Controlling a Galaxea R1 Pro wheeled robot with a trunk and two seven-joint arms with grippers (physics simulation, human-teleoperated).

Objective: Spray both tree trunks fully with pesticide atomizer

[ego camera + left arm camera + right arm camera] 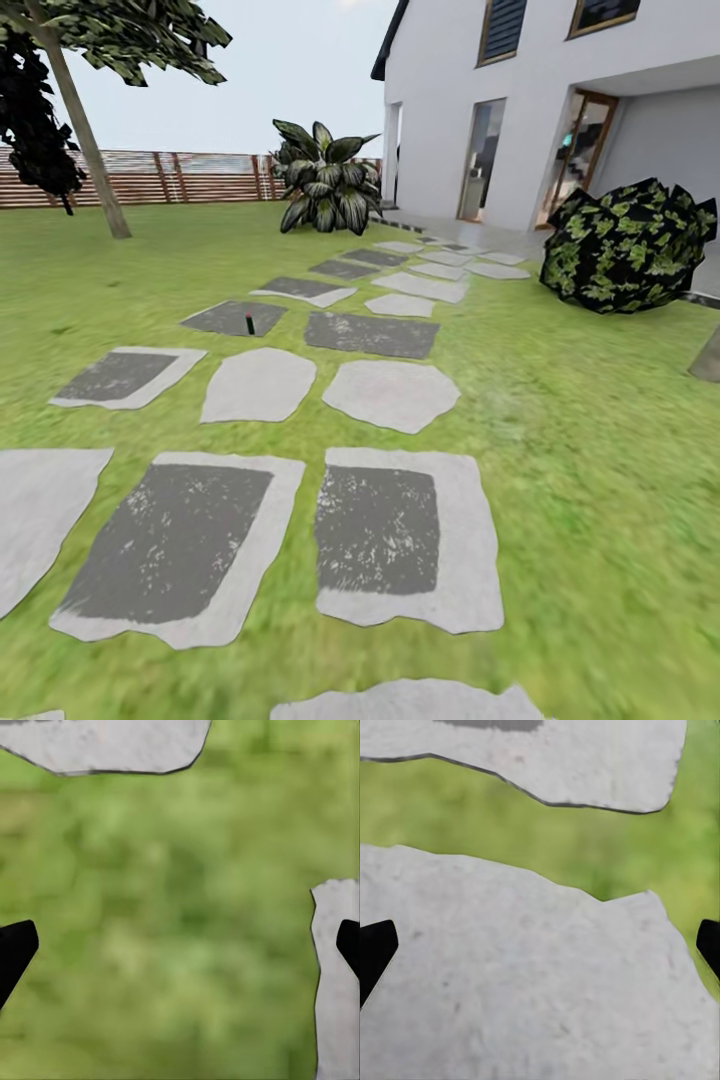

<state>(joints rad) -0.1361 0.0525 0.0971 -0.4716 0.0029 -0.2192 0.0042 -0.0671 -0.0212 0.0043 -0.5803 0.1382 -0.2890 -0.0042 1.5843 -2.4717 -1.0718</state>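
Hanging wide apart over ground, the left gripper [180,945] has black fingertips [15,949] at both picture edges, nothing between them, grass [180,907] below and pale slab edges nearby. Right gripper [540,945] is the same: spread wide, empty, over a pale paving stone [510,990].

A small dark upright object with a reddish top [250,323], likely the pesticide atomizer, too small to confirm, stands on a dark stepping stone [225,320] well ahead in the garden. One tree trunk [88,150] leans at far left near the wooden fence [200,177]. A second trunk base [706,358] sits at the right edge beside the round bush [630,245].

Risks, my judgement: the atomizer is small and upright, so an off-centre grasp could tip it; driving over uneven stones may misalign the approach; the striped plant [325,180] could be mistaken for a tree.
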